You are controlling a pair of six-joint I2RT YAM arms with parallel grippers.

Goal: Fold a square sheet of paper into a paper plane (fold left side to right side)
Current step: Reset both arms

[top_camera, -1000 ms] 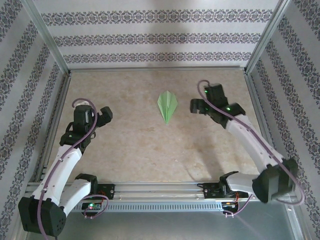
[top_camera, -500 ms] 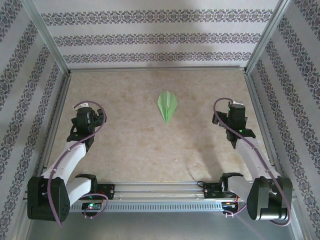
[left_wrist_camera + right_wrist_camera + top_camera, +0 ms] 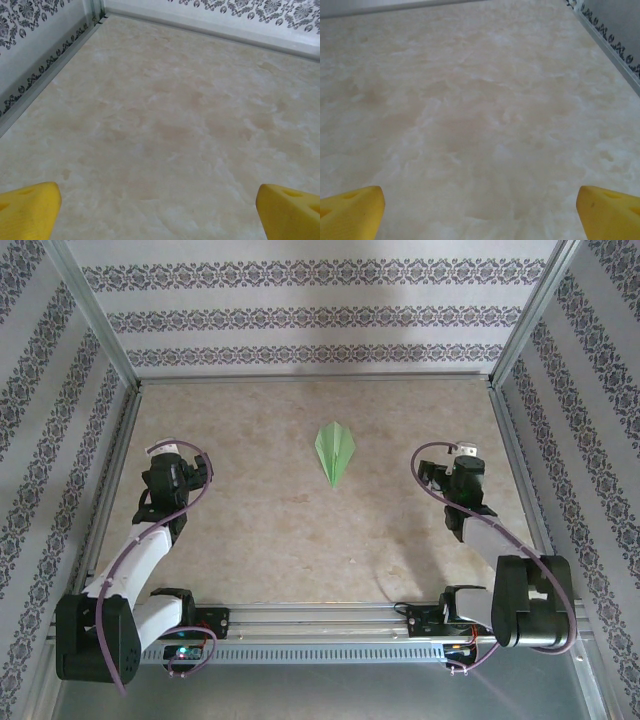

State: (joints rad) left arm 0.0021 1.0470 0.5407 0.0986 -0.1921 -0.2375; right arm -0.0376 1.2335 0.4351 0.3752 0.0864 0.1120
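Observation:
The light green paper plane (image 3: 335, 451) lies flat in the middle of the table, a slim dart with its point toward the near edge. My left gripper (image 3: 178, 471) is pulled back at the left side, well away from the plane. My right gripper (image 3: 452, 471) is pulled back at the right side, also apart from it. In the left wrist view the two yellow fingertips (image 3: 27, 212) stand wide apart over bare table, so the left gripper (image 3: 160, 212) is open and empty. The right wrist view shows yellow fingertips (image 3: 350, 212) spread the same way; the right gripper (image 3: 480, 212) is open and empty.
The marbled beige table (image 3: 260, 530) is walled by patterned panels (image 3: 300, 315) at the back and both sides, with metal frame rails (image 3: 110, 470) along the edges. A wall corner (image 3: 97, 10) lies ahead of the left gripper.
Both arms have drawn back from the plane toward their bases; the right arm moved farthest, from beside the plane to the right side. The plane has not moved.

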